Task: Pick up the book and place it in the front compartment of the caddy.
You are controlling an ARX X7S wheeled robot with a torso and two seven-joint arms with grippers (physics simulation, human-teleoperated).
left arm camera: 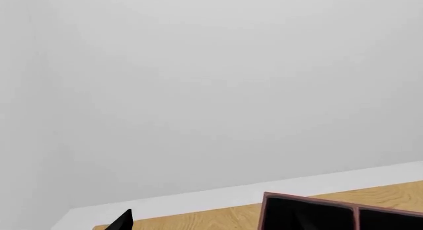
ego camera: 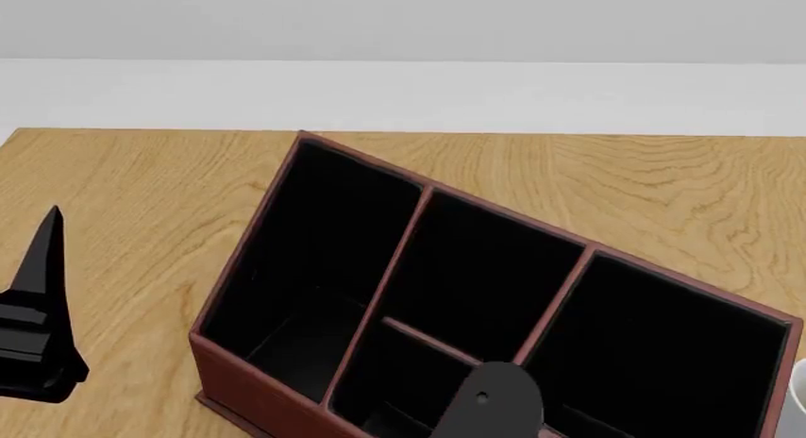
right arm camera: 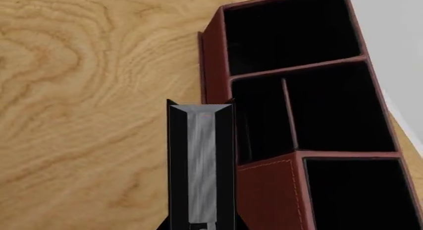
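Observation:
My right gripper (right arm camera: pixel 201 226) is shut on the book (right arm camera: pixel 201 165), a black hardcover with grey page edges facing the right wrist camera. The book sits along the outer red-brown wall of the caddy (right arm camera: pixel 264 190), beside its small front sections, over the wooden table. In the head view the caddy (ego camera: pixel 252 381) fills the middle, open and black inside; the book is hidden there behind a black rounded part of my right arm (ego camera: pixel 492 405). My left gripper (ego camera: pixel 44 296) is open and empty, left of the caddy. The left wrist view shows one fingertip (left arm camera: pixel 122 221) and a caddy corner (left arm camera: pixel 310 212).
The wooden table (ego camera: pixel 126 193) ends at a white floor and wall behind. A white mug edge (ego camera: pixel 798 400) shows at the right border, next to the caddy.

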